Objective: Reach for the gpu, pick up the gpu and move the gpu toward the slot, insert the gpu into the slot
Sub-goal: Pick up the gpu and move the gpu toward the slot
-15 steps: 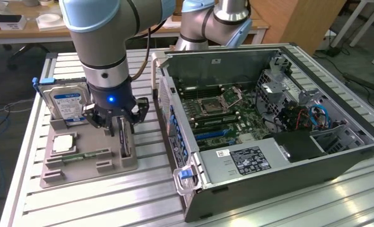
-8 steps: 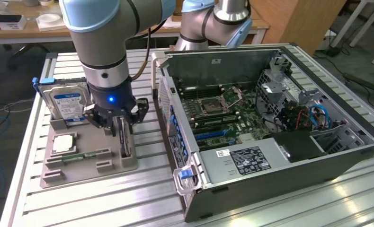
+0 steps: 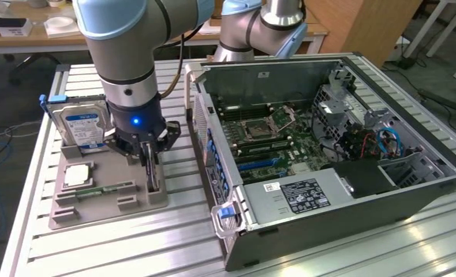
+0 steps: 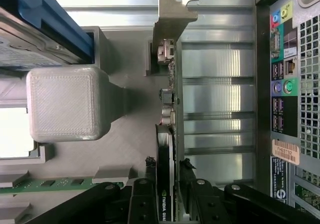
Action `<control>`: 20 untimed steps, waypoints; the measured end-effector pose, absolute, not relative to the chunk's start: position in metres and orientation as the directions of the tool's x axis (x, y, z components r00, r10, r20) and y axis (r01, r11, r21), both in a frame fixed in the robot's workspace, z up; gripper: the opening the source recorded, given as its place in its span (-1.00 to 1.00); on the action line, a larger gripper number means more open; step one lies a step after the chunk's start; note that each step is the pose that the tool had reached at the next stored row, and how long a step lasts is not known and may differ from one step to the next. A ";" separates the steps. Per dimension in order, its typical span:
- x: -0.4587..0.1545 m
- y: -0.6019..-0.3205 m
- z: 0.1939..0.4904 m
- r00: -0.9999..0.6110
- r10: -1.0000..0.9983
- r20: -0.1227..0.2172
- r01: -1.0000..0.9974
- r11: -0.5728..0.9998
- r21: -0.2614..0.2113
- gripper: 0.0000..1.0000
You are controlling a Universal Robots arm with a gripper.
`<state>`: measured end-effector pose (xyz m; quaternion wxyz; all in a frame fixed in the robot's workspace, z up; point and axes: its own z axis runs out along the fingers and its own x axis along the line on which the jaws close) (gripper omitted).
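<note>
Exterior view: catches the gripper (image 3: pixel 149 152) low over the gpu (image 3: pixel 152 174), which stands on edge in a groove of the grey holder (image 3: pixel 139 201) on the ribbed metal table (image 3: pixel 97 249). Puts the card on the holder's side nearest the open computer case (image 3: pixel 328 226), toward the exterior view's right, and well apart from the motherboard (image 3: pixel 266 138) inside. Finds a blue-labelled hard drive (image 3: pixel 80 127) upright at the holder's far end, a processor chip (image 3: pixel 78 173) lying flat, and a memory stick (image 3: pixel 105 189) in its own groove near the card.

Wrist view: looks along the gpu's (image 4: pixel 166 144) upper edge, with the black shroud facing the hard drive's (image 4: pixel 30 49) side and the silver end bracket (image 4: pixel 172 19) at the far end. Shows the case's rear panel (image 4: pixel 290 84) of ports just beyond the table's ribs. Sets the gripper (image 4: pixel 167 166) astride the card's near end. Shows it clamped on the card.
</note>
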<state>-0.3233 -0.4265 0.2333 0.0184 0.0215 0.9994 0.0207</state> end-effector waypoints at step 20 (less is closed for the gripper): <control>-0.323 -0.427 0.233 -0.999 -0.005 -0.036 -0.007 0.999 0.042 -0.49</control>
